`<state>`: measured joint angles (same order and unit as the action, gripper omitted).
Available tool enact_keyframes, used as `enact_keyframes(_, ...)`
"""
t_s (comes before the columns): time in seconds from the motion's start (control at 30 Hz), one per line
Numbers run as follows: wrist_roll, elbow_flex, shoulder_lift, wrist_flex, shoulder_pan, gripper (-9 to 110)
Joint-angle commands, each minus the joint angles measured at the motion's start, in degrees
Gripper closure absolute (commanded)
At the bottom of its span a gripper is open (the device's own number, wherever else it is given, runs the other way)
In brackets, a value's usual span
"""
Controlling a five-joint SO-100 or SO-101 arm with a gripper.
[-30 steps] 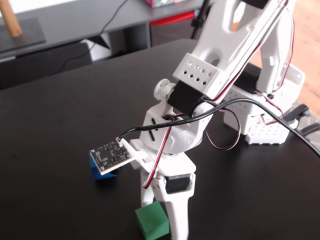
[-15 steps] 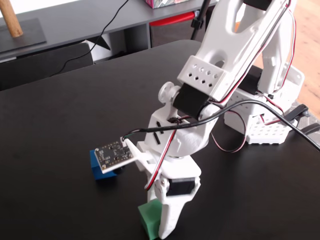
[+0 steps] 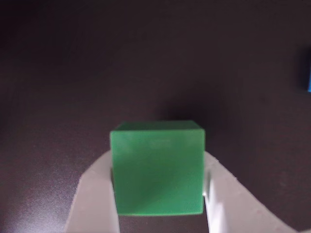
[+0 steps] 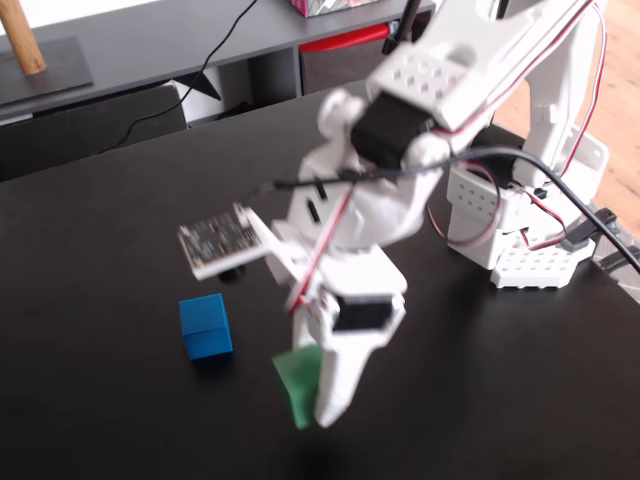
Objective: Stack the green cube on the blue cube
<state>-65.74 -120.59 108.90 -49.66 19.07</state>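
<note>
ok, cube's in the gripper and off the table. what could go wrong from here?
1. The gripper clamps only the lower side faces of the green cube, and the arm is motion-blurred in the fixed view; a fast swing could twist or drop it.
2. The blue cube is barely visible at the wrist view's right edge, so alignment may be off.
3. It sits loose on the black table; a low approach could knock it away.

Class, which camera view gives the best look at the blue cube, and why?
The fixed view: the blue cube sits whole and sharp on the black table, left of the arm. The wrist view catches only a thin blue sliver at its right edge.
</note>
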Motion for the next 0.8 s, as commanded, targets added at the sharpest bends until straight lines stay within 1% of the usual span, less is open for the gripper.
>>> enact_keyframes(0.0, -1.23, 11.25, 5.54, -7.73, -2.99, 95)
enact_keyframes(0.17, -5.10, 18.46, 6.24, -14.94, -7.38, 95)
enact_keyframes(0.37, -9.49, 23.64, 2.99, -17.75, -14.50, 95)
enact_keyframes(0.53, -12.48, 22.85, -1.76, -12.48, -19.16, 95)
enact_keyframes(0.77, -16.08, 18.19, -7.56, -2.29, -22.76, 95)
